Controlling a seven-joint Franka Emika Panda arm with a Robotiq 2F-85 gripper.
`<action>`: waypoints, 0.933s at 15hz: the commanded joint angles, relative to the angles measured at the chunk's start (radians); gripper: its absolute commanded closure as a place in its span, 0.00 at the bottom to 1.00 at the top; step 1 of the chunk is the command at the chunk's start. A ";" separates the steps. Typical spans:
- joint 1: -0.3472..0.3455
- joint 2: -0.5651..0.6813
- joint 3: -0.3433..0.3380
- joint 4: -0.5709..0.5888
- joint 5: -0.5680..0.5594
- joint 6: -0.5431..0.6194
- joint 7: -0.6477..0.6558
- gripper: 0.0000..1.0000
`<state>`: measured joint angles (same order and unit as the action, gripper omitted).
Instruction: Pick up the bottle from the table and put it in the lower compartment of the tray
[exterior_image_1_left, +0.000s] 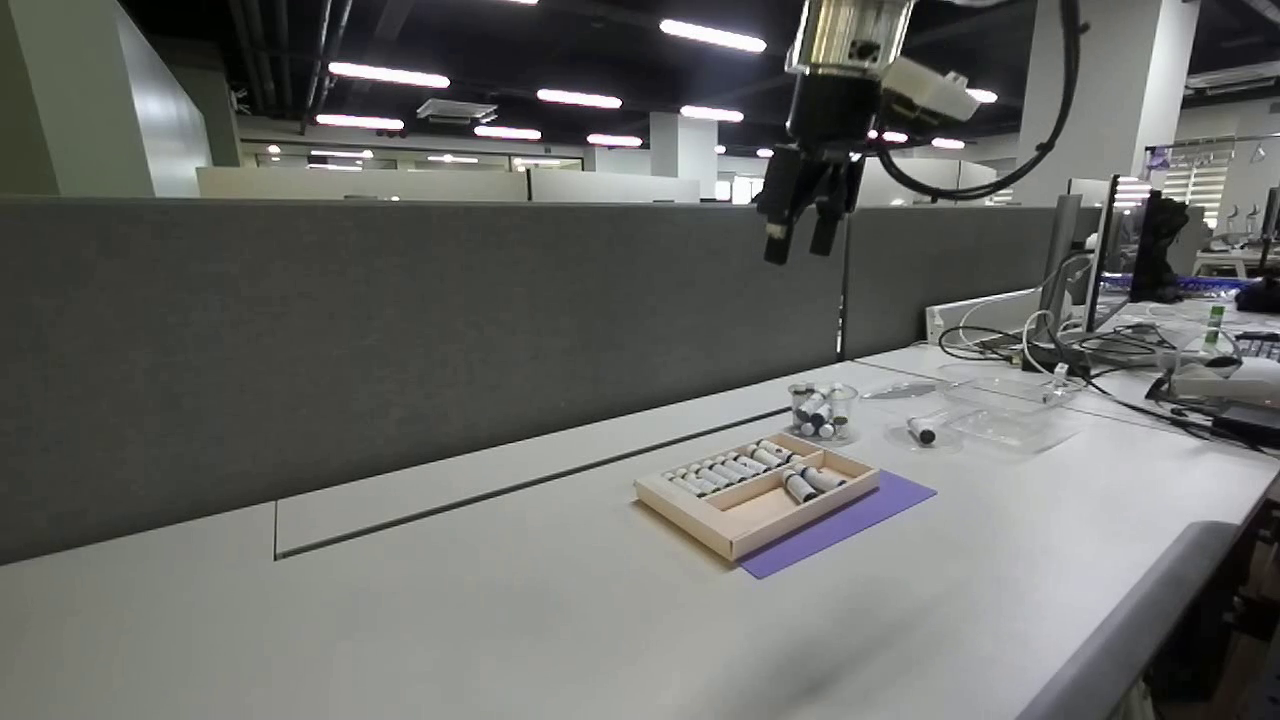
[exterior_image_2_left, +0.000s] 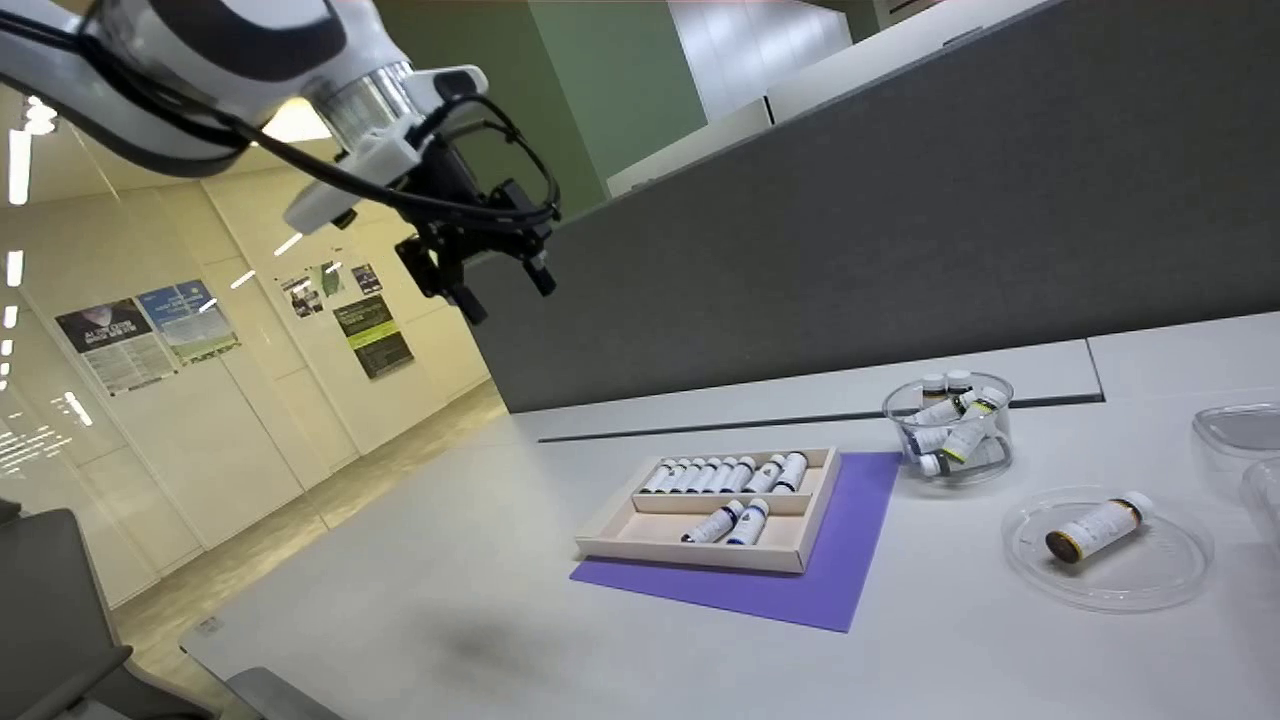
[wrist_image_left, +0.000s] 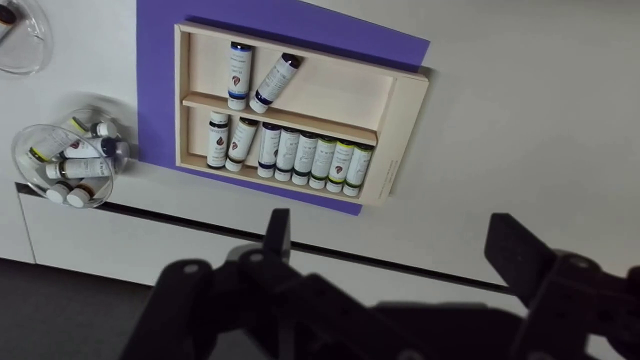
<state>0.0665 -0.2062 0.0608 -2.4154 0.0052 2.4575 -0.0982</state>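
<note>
- Flat purple mat (exterior_image_2_left: 868, 520), which I have in all three views.
- Transparent round cup (exterior_image_2_left: 1004, 425), upright, just beside the mat.
- Transparent, shallow, round dish (exterior_image_2_left: 1165, 568), farther from the mat than the cup.
- Upright dark grey partition (exterior_image_1_left: 420, 330), which I see in both exterior views.
- Tangled black and white cables (exterior_image_1_left: 1110, 348) near a thin, upright monitor (exterior_image_1_left: 1119, 240), in an exterior view.

Count on worktop (exterior_image_1_left: 500, 620): one tray (wrist_image_left: 397, 135), one purple mat (wrist_image_left: 155, 85), one clear cup (exterior_image_2_left: 1003, 418) of bottles (exterior_image_2_left: 975, 425).
Tray, two compartments (wrist_image_left: 340, 95): eight bottles (wrist_image_left: 305, 155) in one, two bottles (wrist_image_left: 240, 75) in the other, ten in all. One further bottle (exterior_image_2_left: 1095, 530) on a round dish (exterior_image_2_left: 1160, 578). Bottles in the cup overlap; exact number cannot be told. One gripper (exterior_image_1_left: 797, 252), two fingers (wrist_image_left: 277, 237).
</note>
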 joint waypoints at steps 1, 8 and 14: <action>-0.009 0.202 -0.040 0.107 0.038 0.033 -0.076 0.00; -0.067 0.463 -0.054 0.257 0.017 -0.038 -0.080 0.00; -0.122 0.536 -0.139 0.360 -0.064 -0.134 -0.012 0.00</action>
<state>-0.0280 0.3009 -0.0426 -2.1243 -0.0241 2.3822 -0.1654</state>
